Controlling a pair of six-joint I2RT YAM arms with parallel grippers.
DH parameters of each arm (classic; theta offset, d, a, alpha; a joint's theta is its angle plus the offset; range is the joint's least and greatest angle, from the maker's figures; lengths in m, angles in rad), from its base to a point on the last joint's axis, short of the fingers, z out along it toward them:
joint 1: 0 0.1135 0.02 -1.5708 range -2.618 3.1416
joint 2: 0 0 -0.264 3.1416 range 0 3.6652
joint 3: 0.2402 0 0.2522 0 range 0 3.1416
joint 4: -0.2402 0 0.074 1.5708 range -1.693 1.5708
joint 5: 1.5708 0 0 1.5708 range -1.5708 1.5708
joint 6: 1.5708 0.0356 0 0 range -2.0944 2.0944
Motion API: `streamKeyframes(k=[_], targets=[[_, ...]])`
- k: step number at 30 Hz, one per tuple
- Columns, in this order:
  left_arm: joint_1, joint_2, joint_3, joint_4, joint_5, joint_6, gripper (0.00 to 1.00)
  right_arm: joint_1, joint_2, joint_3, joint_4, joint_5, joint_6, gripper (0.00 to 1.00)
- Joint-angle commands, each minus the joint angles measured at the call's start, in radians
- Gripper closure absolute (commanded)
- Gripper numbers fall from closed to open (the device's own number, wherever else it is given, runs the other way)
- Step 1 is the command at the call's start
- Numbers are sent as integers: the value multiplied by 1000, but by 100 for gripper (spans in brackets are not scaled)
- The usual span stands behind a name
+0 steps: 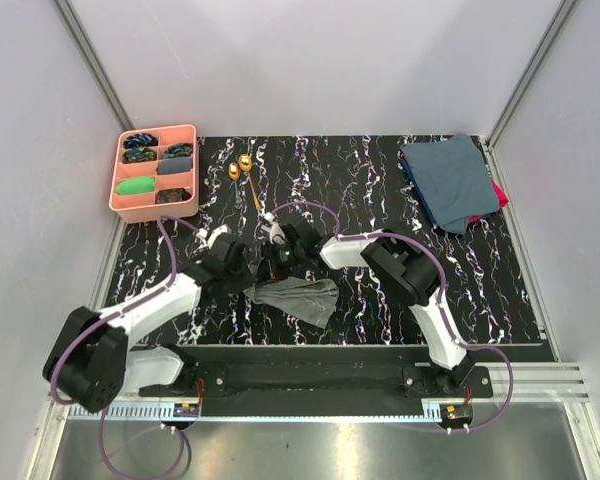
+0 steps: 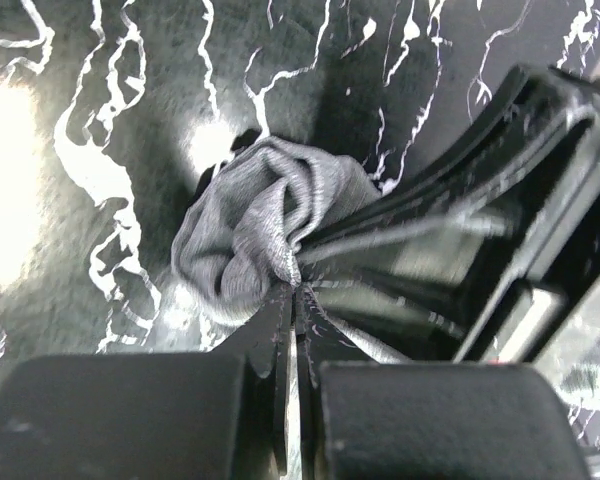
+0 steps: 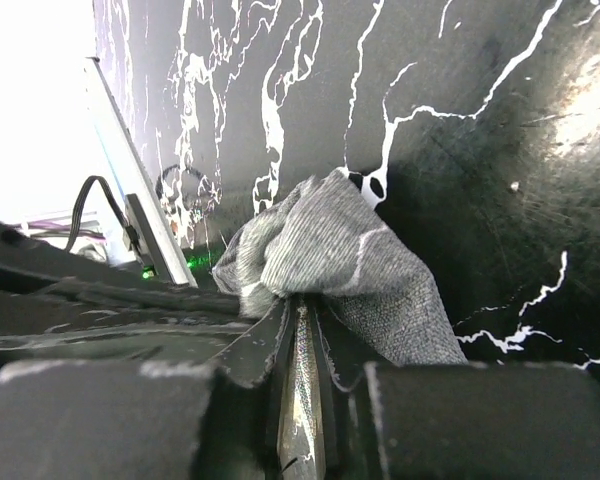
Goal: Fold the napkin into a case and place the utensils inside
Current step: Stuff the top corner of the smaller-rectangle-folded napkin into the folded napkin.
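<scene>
The napkin [image 1: 305,298] sat bunched on the black marbled surface [image 1: 380,220] between pale walls [image 1: 330,60]; your left gripper [image 2: 292,292] and right gripper [image 3: 302,305] both pinched it.

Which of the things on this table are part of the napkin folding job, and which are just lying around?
For the job: grey napkin, pinched by left pincer and right pincer; two gold utensils.
Lying about: pink compartment tray; stack of folded cloths.
</scene>
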Motion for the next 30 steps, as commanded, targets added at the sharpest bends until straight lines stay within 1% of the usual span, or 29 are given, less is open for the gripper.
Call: streamKeyframes(k=[1,4,6,8,10,15,19,23,26,30], targets=[[12,75,71,107,11,-24,100,3,-50,-30,26,24,25,84],[13,87,73,165,-44,-43,100,0,-71,-42,8,33,34,82],[22,107,73,194,-43,-35,100,-14,-75,-60,14,32,25,82],[30,142,106,173,-46,-6,100,-25,-64,-59,22,-24,20,81],[41,164,126,133,-74,14,100,-25,-54,-45,9,-49,9,80],[79,236,157,158,-61,92,100,-23,-75,-59,-18,-66,-9,78],[81,256,155,196,-51,124,100,-23,-115,-65,-69,-54,-35,73],[81,264,152,197,-43,143,100,-31,-181,-51,-202,27,-98,69],[81,244,139,211,-34,160,100,-58,-238,-50,-285,47,-129,65],[81,239,155,225,-9,205,100,-130,-336,-102,-317,55,-146,56]])
